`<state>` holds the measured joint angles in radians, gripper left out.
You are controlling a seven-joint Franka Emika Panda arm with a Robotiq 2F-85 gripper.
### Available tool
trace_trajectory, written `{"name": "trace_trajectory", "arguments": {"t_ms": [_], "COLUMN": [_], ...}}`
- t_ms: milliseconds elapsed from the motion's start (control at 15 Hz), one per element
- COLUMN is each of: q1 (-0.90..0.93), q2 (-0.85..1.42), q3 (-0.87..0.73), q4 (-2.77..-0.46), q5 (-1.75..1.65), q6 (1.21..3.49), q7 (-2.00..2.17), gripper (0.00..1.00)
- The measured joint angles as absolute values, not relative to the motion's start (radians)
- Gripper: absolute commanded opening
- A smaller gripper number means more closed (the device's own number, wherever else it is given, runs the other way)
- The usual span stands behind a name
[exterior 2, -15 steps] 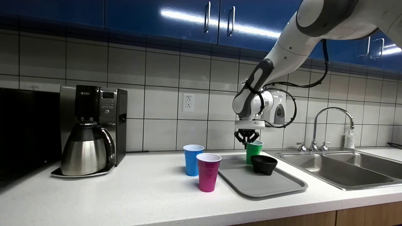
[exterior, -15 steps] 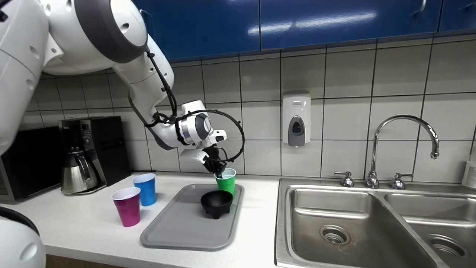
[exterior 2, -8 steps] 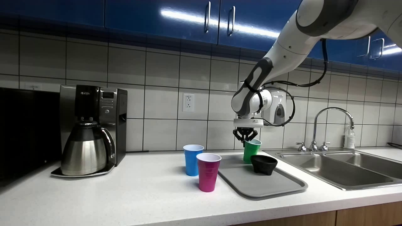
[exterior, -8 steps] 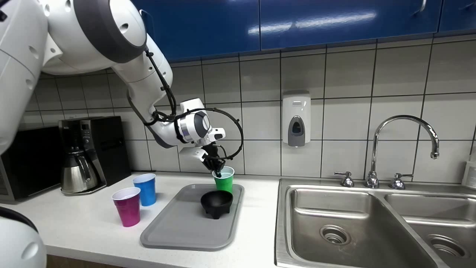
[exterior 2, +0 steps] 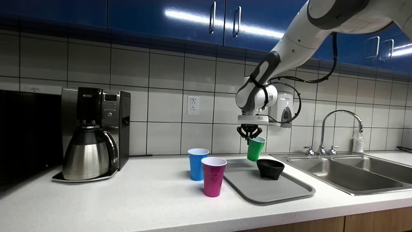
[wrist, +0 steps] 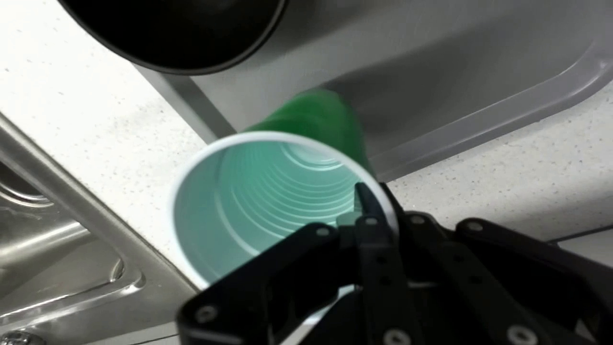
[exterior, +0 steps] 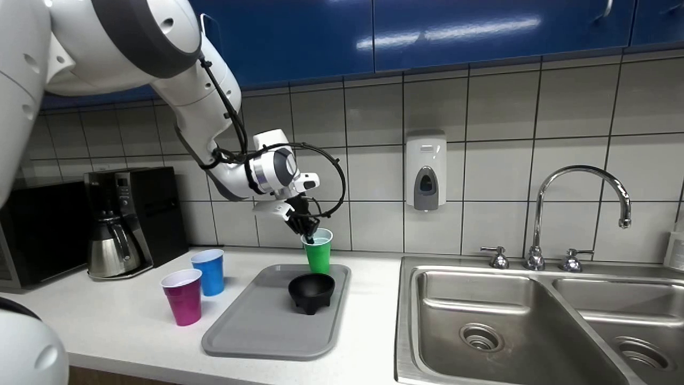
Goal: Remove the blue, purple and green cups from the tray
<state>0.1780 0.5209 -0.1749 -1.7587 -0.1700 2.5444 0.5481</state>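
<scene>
The green cup (exterior: 319,255) (exterior 2: 256,149) hangs slightly tilted just above the back part of the grey tray (exterior: 267,329) (exterior 2: 273,190). My gripper (exterior 2: 248,141) (wrist: 376,190) is shut on its rim. In the wrist view one fingertip (wrist: 366,201) is inside the cup and its partner outside, pinching the wall. Looking down its mouth, I see a pale green inside with nothing in it. On the counter beside the tray stand the blue cup (exterior: 210,274) (exterior 2: 197,165) and, closer to the counter's front edge, the purple cup (exterior: 184,300) (exterior 2: 213,178), both upright.
A small black footed bowl (exterior: 311,293) (wrist: 182,28) sits on the tray, close to the raised cup. The steel sink (exterior: 411,321) lies past one side of the tray. A coffee maker (exterior 2: 93,138) stands on the opposite side, and a tiled wall (exterior 2: 196,83) rises behind.
The green cup, gripped by its rim, has risen off the tray and tilted more. It has shifted slightly toward the blue cup's side. The blue and purple cups, bowl and tray have stayed put.
</scene>
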Motion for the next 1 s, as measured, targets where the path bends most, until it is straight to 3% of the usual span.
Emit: {"name": "trace_trajectory", "arguments": {"t_ms": [1000], "q1": [0.114], "q2": [0.406], "q3": [-0.179], "q4": [-1.831], "q5": [-0.171], "q6": [2.493], "q7": [0.426], "gripper": [0.01]}}
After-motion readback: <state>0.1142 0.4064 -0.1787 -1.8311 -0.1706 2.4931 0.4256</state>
